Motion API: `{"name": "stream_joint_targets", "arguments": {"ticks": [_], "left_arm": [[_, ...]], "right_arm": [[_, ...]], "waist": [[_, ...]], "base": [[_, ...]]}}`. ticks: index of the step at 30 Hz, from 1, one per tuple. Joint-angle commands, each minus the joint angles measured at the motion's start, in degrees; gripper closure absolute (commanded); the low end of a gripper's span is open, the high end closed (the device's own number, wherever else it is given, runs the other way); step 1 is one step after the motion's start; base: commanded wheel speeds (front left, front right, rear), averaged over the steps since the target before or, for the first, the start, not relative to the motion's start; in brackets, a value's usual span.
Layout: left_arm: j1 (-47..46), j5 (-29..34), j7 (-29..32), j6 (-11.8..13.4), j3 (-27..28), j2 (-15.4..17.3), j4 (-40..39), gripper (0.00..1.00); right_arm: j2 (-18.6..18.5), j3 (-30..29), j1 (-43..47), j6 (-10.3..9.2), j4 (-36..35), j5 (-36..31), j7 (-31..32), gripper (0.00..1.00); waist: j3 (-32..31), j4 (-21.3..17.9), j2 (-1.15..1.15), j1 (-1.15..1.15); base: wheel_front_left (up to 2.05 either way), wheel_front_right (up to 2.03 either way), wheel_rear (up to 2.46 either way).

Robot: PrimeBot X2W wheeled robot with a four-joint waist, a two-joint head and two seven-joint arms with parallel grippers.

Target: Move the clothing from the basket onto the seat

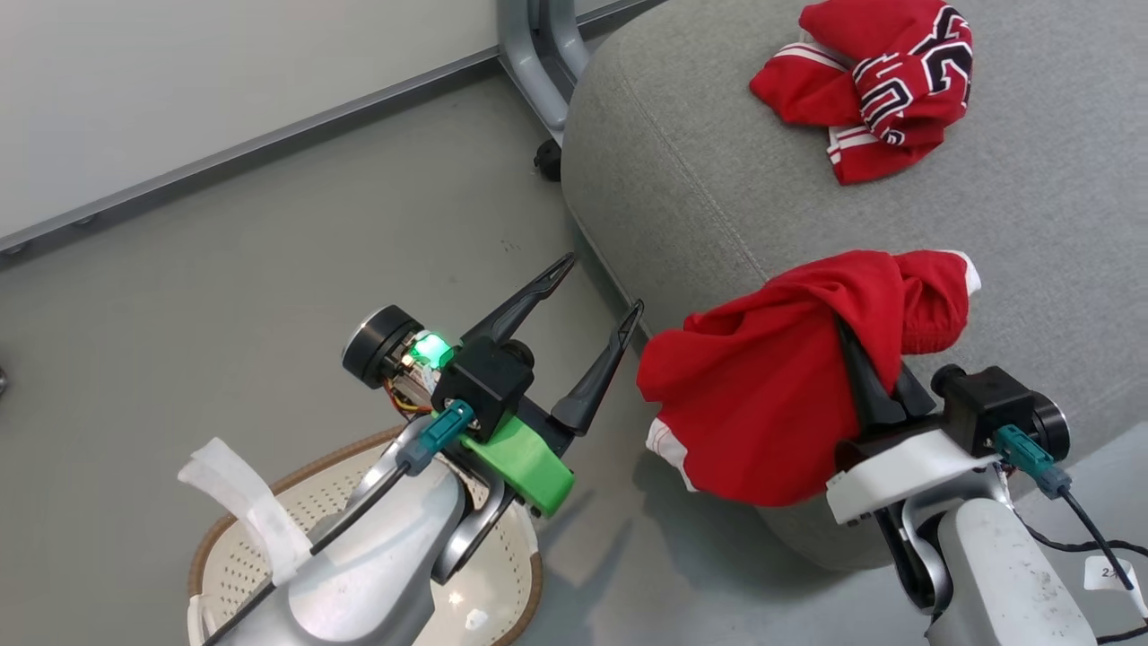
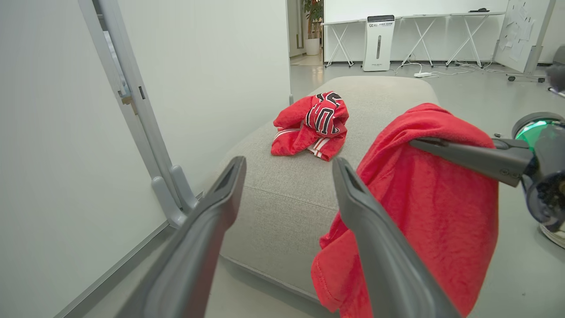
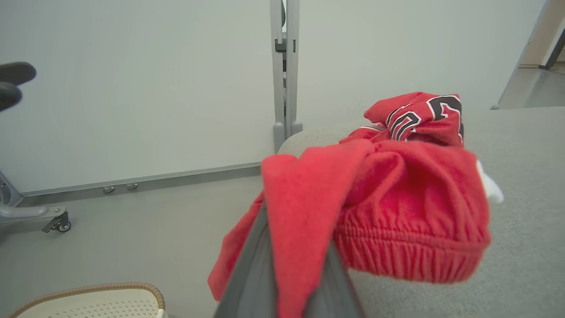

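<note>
In the head view, the right gripper sat at the lower right, its two dark fingers closed on the plain red garment. The cloth draped over the fingers. Its upper part lay over the near rounded corner of the grey seat, while its white-trimmed lower part hung off that corner above the floor. The open cushion lay up and to the right of the claw, so the release probably needed a push that way first. The striped, lettered garment lay crumpled at the upper right, already on the seat and well apart from the held one. The left gripper, lower centre, stood wide open and held nothing, above the cream perforated basket at the lower left. No red cloth showed in the visible part of the basket.

In the left wrist view, the left gripper pointed along the seat, with the lettered garment centred beyond. The held garment hung at the right from a finger of the other claw.

In the right wrist view, the right gripper pinched a fold of the red garment at bottom centre. Its gathered waistband ran left to right over the seat. The lettered garment lay just behind, and the basket rim showed at the lower left.
</note>
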Motion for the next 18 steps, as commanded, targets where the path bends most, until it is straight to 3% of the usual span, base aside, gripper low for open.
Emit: {"name": "stream_joint_targets", "arguments": {"ticks": [1,9,18], "left_arm": [[0.01,0.31,0.22,0.21,-0.15,0.31,-0.22,0.0],[-0.49,0.2,0.42,0.32,-0.63,0.75,-0.57,0.0],[-1.5,0.5,1.36,0.18,-1.15,1.86,-1.85,0.0]], "right_arm": [[-0.14,-0.63,1.09,-0.06,-0.46,0.14,-0.13,1.0],[-0.14,-2.1,1.59,-0.06,-1.14,1.51,-0.13,1.0],[-0.15,-2.91,-5.33,-0.06,-2.11,2.11,-0.13,1.0]], "waist": [[0.59,-1.67,0.47,0.0],[1.53,-2.54,0.47,0.0],[5.15,-2.08,0.47,0.0]], "base": [[0.0,0.0,0.0],[0.0,0.0,0.0],[0.0,0.0,0.0]]}}
